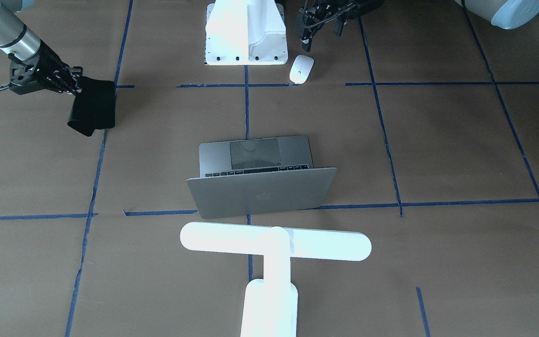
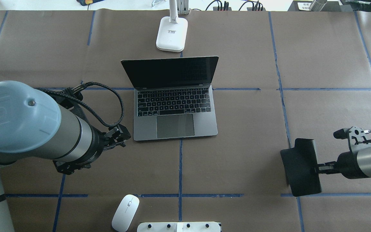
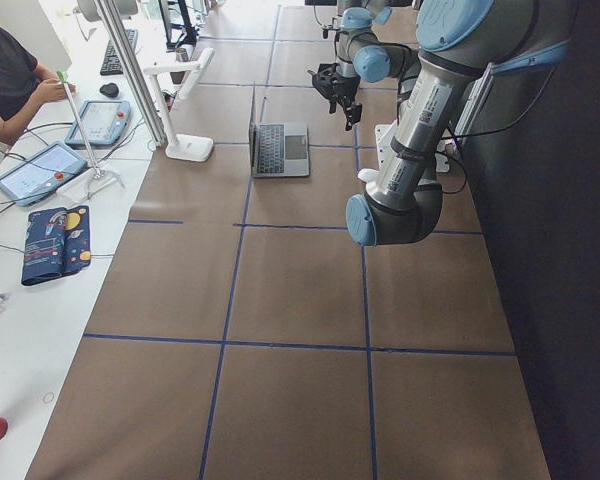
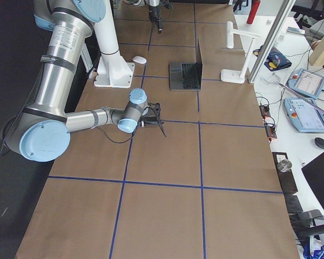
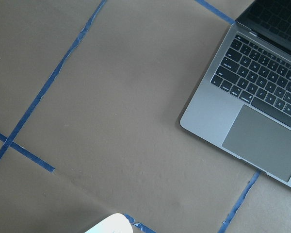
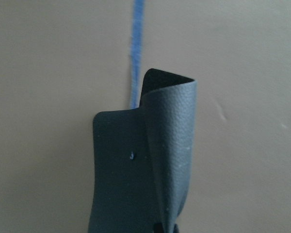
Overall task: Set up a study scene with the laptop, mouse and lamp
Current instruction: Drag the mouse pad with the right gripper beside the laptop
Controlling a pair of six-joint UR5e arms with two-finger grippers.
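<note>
Holding black floppy mat [image 2: 301, 167] pinched in right claw [image 2: 317, 168]; left claw [image 1: 321, 37] spread, empty; next we likely lay mat flat

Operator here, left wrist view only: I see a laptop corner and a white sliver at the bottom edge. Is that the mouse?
Observer: Yes, that is the mouse, lying whole beside the white robot mount.
Operator: Where's the lamp?
Observer: The lamp stands beyond the open lid of the laptop.
Operator: And the right tool?
Observer: The right tool is shut on a curled black mat, off to the laptop's right.
</note>
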